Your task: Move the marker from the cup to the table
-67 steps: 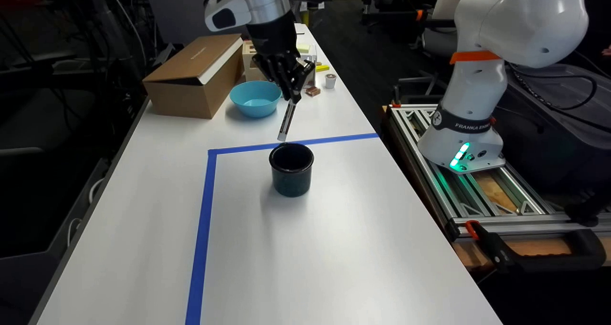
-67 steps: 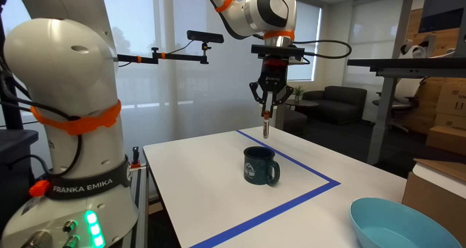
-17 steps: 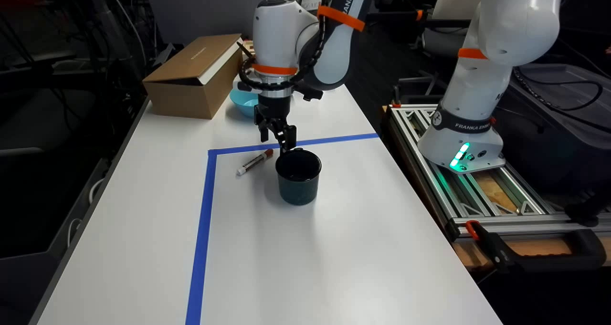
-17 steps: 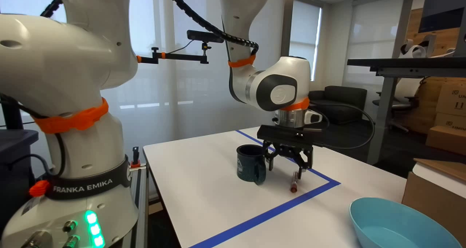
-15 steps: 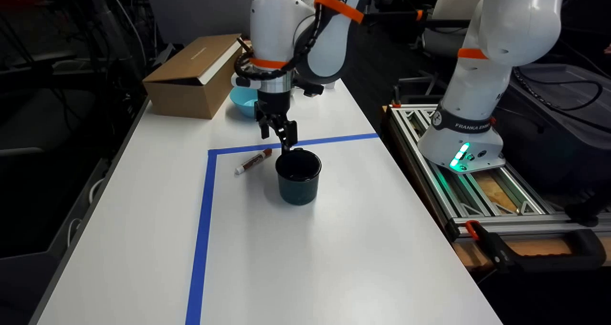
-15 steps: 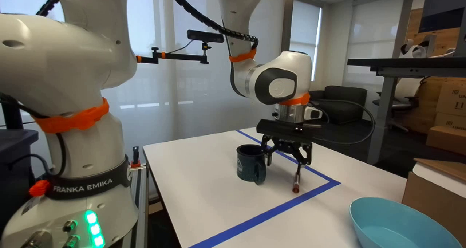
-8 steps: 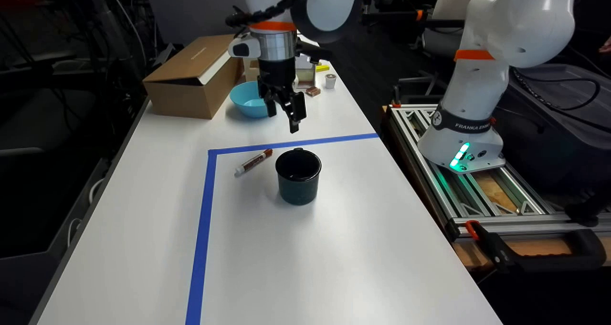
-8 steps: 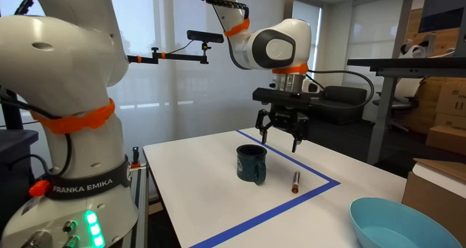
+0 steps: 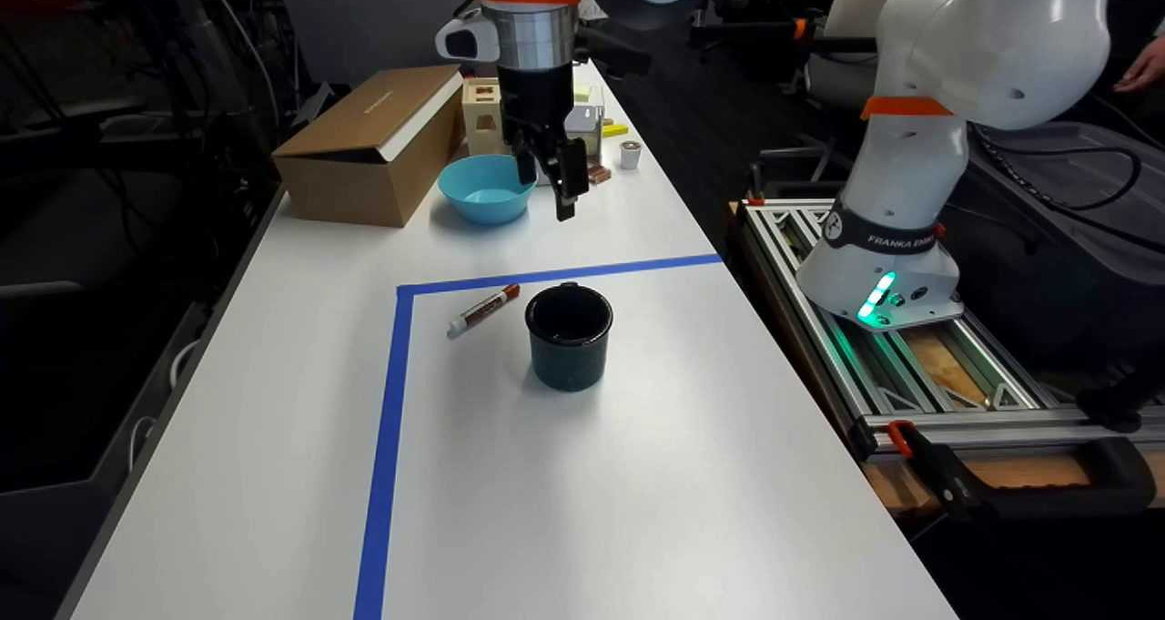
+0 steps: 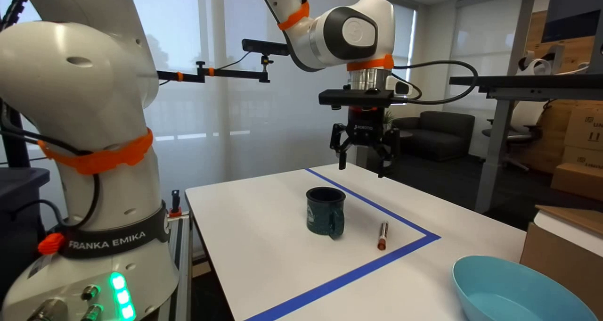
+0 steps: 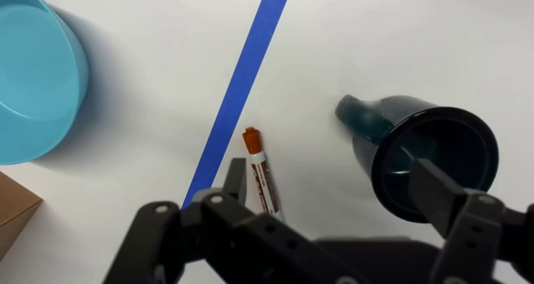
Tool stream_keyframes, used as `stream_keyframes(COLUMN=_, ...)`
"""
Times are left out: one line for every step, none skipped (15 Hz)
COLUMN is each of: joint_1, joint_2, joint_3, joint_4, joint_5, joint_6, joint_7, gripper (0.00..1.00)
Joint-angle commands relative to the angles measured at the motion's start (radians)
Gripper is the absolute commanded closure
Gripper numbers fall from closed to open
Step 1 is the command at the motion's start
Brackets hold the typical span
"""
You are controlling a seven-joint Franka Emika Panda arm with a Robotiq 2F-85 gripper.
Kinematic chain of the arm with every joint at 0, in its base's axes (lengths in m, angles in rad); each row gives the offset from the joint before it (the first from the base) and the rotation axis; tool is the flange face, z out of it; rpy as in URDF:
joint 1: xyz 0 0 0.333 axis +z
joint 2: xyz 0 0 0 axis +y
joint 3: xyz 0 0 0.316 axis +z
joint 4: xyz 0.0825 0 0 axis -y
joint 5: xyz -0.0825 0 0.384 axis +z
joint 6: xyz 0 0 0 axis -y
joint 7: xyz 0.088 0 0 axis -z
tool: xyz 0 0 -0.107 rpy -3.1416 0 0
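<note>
The marker (image 9: 483, 310), white and brown with an orange-brown cap, lies flat on the white table (image 9: 637, 492) beside the dark green-black cup (image 9: 570, 360). In an exterior view the marker (image 10: 383, 236) is on the handle side of the upright cup (image 10: 325, 217), apart from it and inside the blue tape corner. My gripper (image 10: 361, 169) hangs in the air above the table, open, with nothing between its fingers. From the wrist view, my gripper (image 11: 333, 184) has one finger overlapping the lower end of the marker (image 11: 263, 175) and the other overlapping the cup (image 11: 363, 117).
A light-blue bowl (image 9: 487, 197) sits beyond the tape, next to a cardboard box (image 9: 364, 147). Farther back are a wooden block (image 9: 482, 115) and a small white pot (image 9: 630, 154). Blue tape (image 10: 330, 283) lines the tabletop. A person's hand (image 9: 1142, 66) shows at the right edge.
Earlier, the gripper held the marker above the cup. The marker then came to lie on the table, and the open gripper has risen away from it. The cup stands slightly shifted.
</note>
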Motion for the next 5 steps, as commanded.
stream_keyframes(joint_1=0.043, joint_2=0.000, joint_3=-0.044, joint_4=0.001, joint_5=-0.009, joint_6=-0.002, joint_7=0.008, gripper=0.00)
stream_keyframes(joint_1=0.044, joint_2=0.000, joint_3=-0.045, joint_4=0.000, joint_5=-0.008, joint_6=-0.002, joint_7=0.009, gripper=0.00)
stream_keyframes(joint_1=0.044, joint_2=0.000, joint_3=-0.045, joint_4=0.000, joint_5=-0.008, joint_6=-0.002, joint_7=0.010, gripper=0.00)
stream_keyframes(joint_1=0.044, joint_2=0.000, joint_3=-0.045, joint_4=-0.001, joint_5=-0.008, joint_6=-0.002, joint_7=0.011, gripper=0.00)
stream_keyframes(joint_1=0.044, joint_2=0.000, joint_3=-0.045, joint_4=-0.001, joint_5=-0.008, joint_6=-0.002, joint_7=0.012, gripper=0.00)
